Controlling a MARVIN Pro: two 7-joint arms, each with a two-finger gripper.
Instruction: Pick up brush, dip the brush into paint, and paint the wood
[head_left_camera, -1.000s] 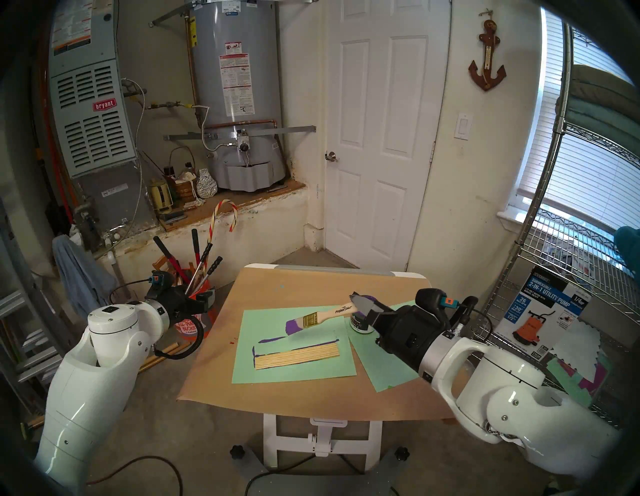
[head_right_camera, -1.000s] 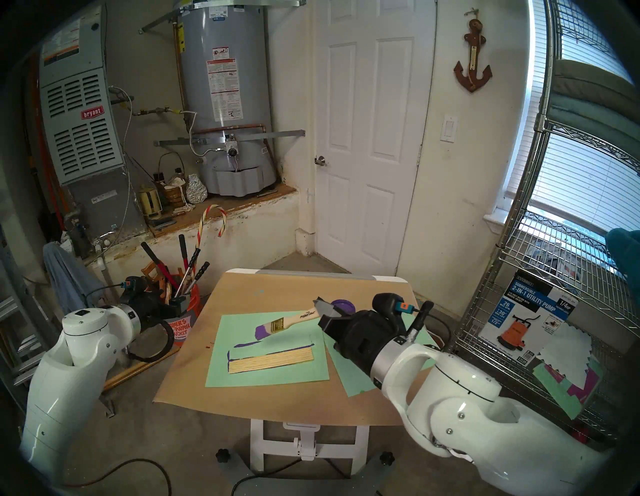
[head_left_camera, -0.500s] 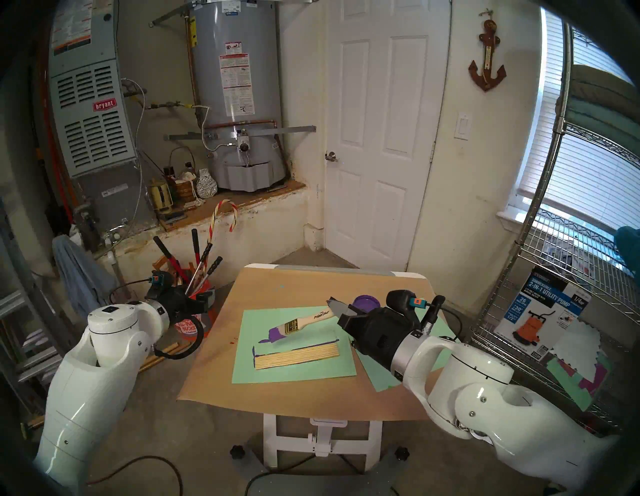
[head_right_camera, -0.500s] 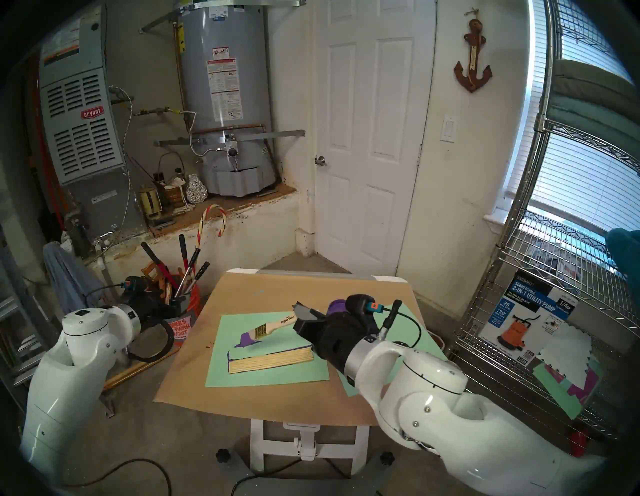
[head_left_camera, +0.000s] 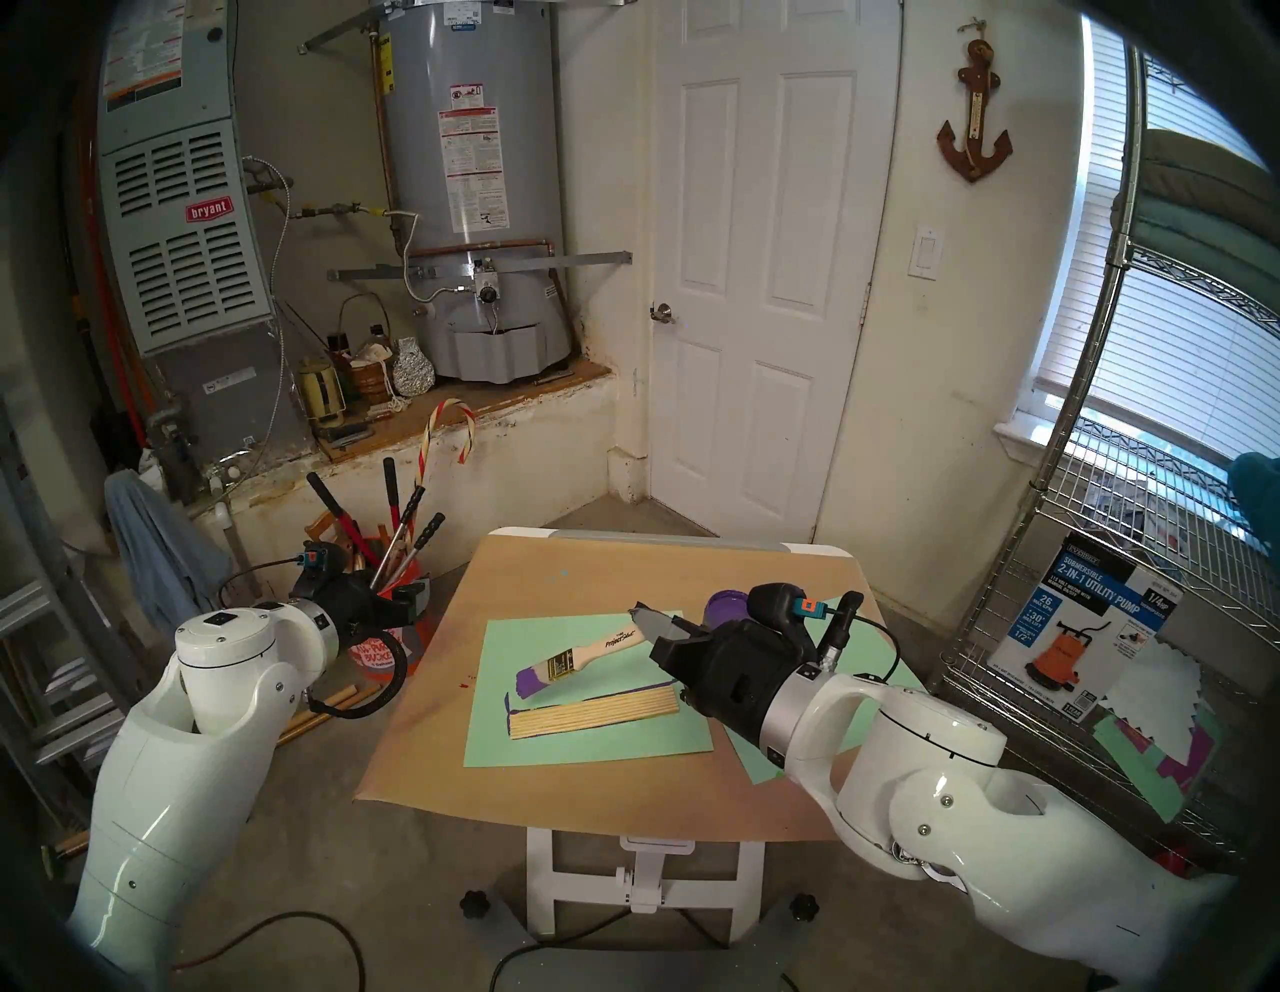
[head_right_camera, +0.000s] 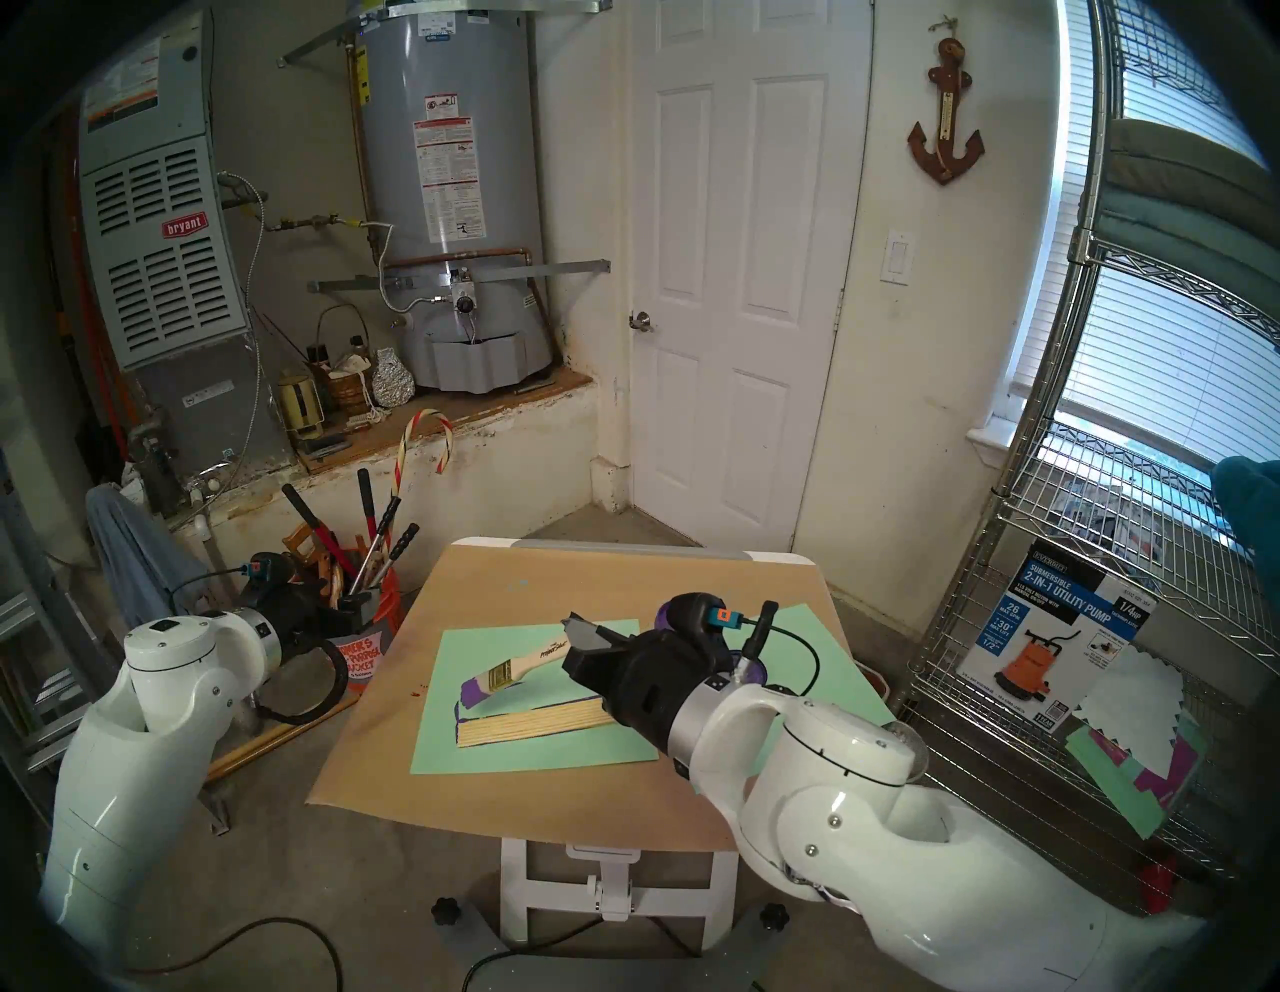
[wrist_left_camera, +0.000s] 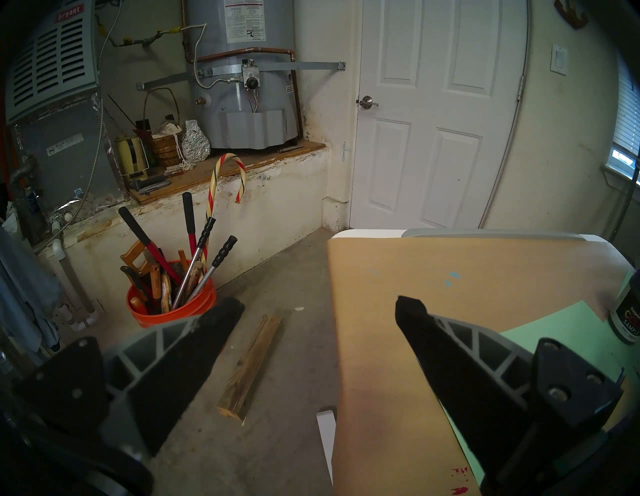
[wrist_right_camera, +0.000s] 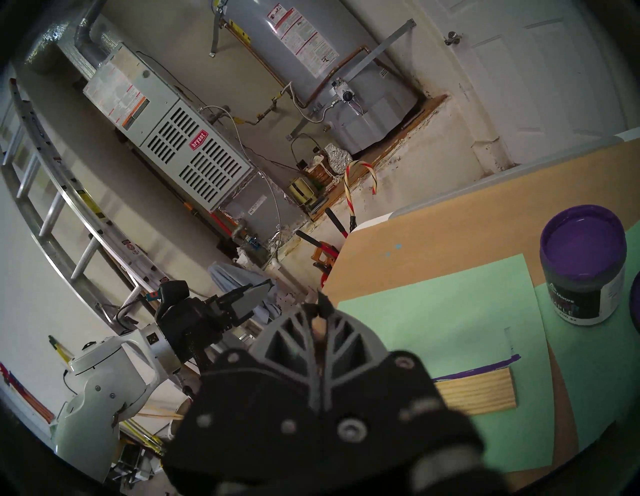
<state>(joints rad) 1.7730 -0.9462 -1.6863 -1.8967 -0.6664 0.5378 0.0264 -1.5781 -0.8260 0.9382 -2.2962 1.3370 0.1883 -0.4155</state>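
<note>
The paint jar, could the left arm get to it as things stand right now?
Probably not easily. The left gripper hangs open off the table's left edge, while the paint jar stands at the far right, and the right gripper with the brush lies across the way.

Paper-covered table (head_left_camera: 554, 596) under green sheets (head_left_camera: 526, 745)

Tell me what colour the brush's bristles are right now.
Purple, loaded with paint; the brush shows it best in the head stereo left view.
</note>
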